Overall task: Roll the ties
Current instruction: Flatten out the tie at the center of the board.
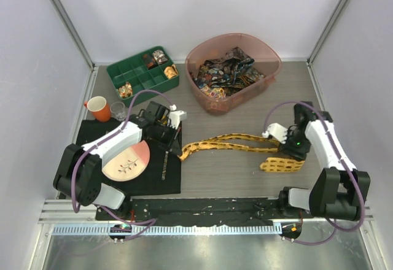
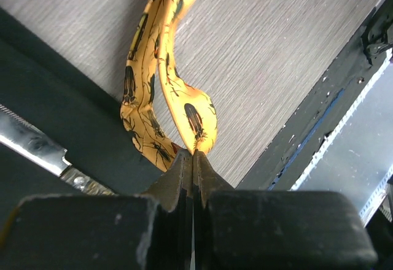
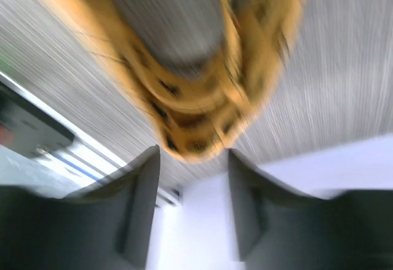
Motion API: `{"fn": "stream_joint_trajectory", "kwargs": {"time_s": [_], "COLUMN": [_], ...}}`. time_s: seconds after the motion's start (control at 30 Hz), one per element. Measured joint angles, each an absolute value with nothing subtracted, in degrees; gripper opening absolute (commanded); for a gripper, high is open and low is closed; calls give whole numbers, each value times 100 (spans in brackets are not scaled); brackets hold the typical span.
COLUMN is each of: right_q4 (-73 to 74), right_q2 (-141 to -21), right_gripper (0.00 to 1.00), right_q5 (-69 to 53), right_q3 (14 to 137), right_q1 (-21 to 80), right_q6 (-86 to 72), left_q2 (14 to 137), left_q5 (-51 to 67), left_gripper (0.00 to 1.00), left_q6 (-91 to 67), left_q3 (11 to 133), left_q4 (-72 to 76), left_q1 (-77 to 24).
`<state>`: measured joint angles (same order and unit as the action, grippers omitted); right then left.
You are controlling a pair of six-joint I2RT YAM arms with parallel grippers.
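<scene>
A yellow-orange tie (image 1: 233,141) with dark insect prints lies stretched across the wooden table. Its folded middle curls up to my left gripper (image 1: 182,152), whose jaws are shut on that fold in the left wrist view (image 2: 193,153). The wide end is folded into a loop (image 1: 282,164) under my right gripper (image 1: 290,150). The right wrist view is blurred; there the fingers stand apart (image 3: 193,153), and the tie's fold (image 3: 196,116) sits just beyond their tips, not between them. Several dark printed ties (image 1: 227,70) fill a pink tub.
The pink tub (image 1: 270,52) stands at the back right and a green compartment tray (image 1: 123,73) at the back left. An orange cup (image 1: 97,106) and a glass (image 1: 118,110) stand left. A black mat (image 1: 153,181) carries a plate (image 1: 126,162) and a knife (image 1: 166,162).
</scene>
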<state>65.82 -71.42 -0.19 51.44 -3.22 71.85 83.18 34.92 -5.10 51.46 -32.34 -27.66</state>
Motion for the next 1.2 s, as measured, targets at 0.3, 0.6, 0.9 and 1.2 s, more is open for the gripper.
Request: {"fn": "stream_joint_trajectory", "kwargs": {"time_s": [0.3, 0.6, 0.9, 1.2], "right_q4": [6576, 7024, 6707, 5774], "right_q2": [-8545, -7996, -7741, -8807], "right_gripper": [80, 47, 25, 42], "right_q5": [344, -720, -467, 904], "right_q3": [7094, 7450, 5151, 5192], "right_q1": [-2099, -781, 410, -1925], "right_q6": [8016, 5994, 5430, 7052], "left_q2": [8180, 8191, 8289, 8289], "left_q5": [3468, 3465, 3282, 3048], "left_gripper": [2, 2, 0, 2], "left_q6": [-395, 3, 183, 377], "left_q3": [5207, 5446, 5465, 5465], "left_q4": [-3487, -3656, -3736, -3972], "left_q1": [-2698, -2698, -2698, -2698]}}
